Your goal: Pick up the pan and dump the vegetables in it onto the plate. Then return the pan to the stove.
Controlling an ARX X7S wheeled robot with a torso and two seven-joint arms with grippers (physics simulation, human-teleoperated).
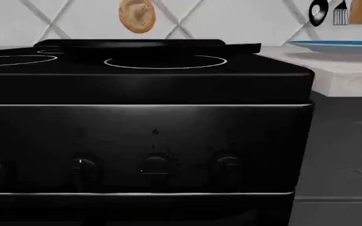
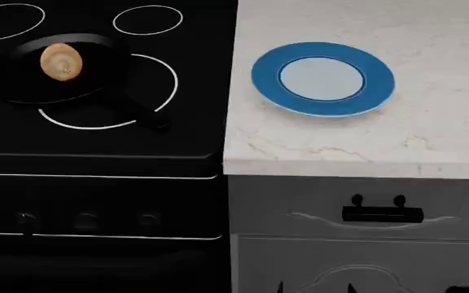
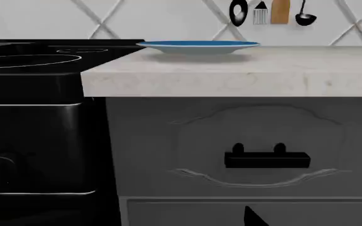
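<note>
Left wrist view looks level at the front of the stove, with its knobs low in a row and its top edge ending squarely beside the pale countertop. On that top sits the pan, seen edge-on as a thin black slab, its handle reaching toward the counter side; the mushroom stands above its rim. The plate shows as a blue sliver on the counter, and utensils hang on the tiled wall behind. No pincer appears here, so I cannot tell its state or how it stands to the pan. Head view shows the pan over the large white ring, mushroom inside, handle pointing toward the front and the counter side. The plate lies well apart on the countertop, with bare marble all round it. A drawer handle shows below. Dark pincer tips just show at the bottom edge. Right wrist view faces the cabinet drawer under the counter edge, the plate resting above; a black pincer tip shows at the bottom edge. No writing is readable anywhere.
</note>
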